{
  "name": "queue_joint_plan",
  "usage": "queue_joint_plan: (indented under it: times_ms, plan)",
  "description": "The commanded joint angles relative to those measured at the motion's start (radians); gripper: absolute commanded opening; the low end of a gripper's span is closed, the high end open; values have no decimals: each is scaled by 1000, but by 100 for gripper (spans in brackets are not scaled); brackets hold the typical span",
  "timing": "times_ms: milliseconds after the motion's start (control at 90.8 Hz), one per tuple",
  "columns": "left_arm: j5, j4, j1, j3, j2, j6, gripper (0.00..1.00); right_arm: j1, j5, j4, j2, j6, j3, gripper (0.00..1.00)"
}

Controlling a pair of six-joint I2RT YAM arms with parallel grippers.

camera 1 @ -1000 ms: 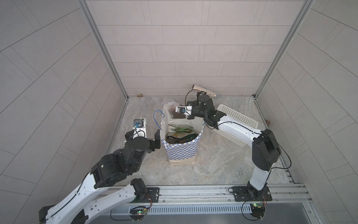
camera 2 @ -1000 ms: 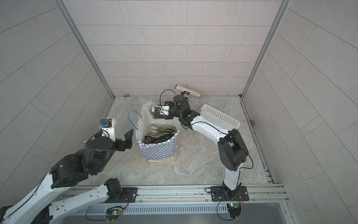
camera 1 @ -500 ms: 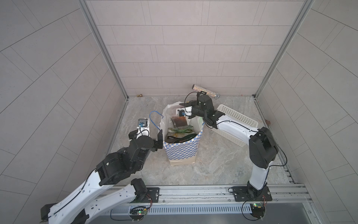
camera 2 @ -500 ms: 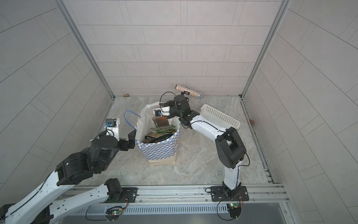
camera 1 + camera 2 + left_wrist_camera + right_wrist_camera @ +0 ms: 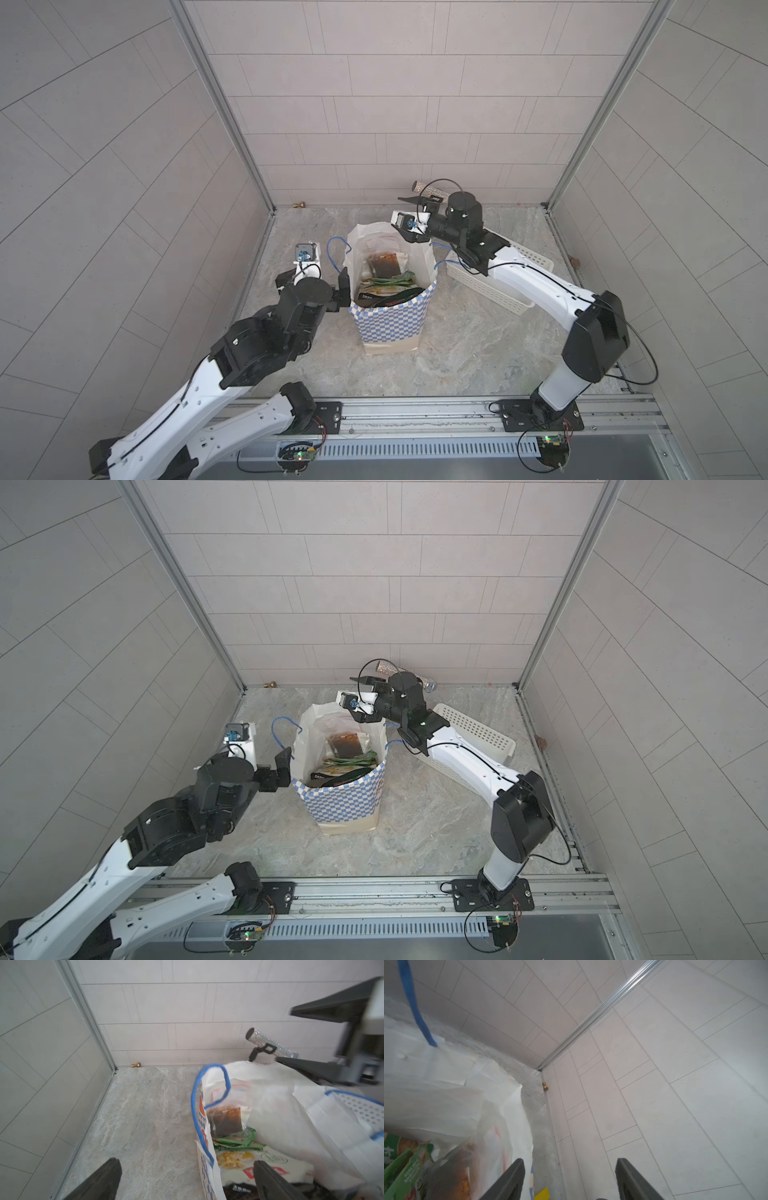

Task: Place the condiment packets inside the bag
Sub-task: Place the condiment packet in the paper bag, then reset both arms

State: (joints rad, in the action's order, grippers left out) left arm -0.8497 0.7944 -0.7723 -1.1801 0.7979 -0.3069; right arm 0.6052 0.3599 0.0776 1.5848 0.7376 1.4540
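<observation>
Condiment packets [image 5: 384,281], glossy green and red-brown, inside checkered bag [image 5: 390,328], left gripper [image 5: 185,1162], right gripper [image 5: 569,1160], jaws spread

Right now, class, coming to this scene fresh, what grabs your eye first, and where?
The blue-and-white checkered bag stands mid-table, packed with condiment packets, a red-brown packet leaning at the back. The right fingers hang open over its far rim; the left fingers, open too, sit beside its left wall.
</observation>
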Motion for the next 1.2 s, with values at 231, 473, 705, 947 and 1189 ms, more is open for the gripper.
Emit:
queue_joint_plan:
  times_ms: [231,473,705,947,1189]
  plan:
    - [259,-203,394,-238,153,-38,100,-157,-284,-209,-353,-812,-24,100]
    - [387,-271,732,-82,224,-229,100,-654,-238,-276,-576,-1182,-361,100]
    - [274,-564,737,256,377,-75,100,-742,-377,-92,-530,-1033,-682,100]
    - [263,-899,737,479,491,93,100,-737,-459,234,-402,-934,-905,100]
    - [562,-1398,733,760,469,227,100,-671,-476,414,-317,-849,-982,100]
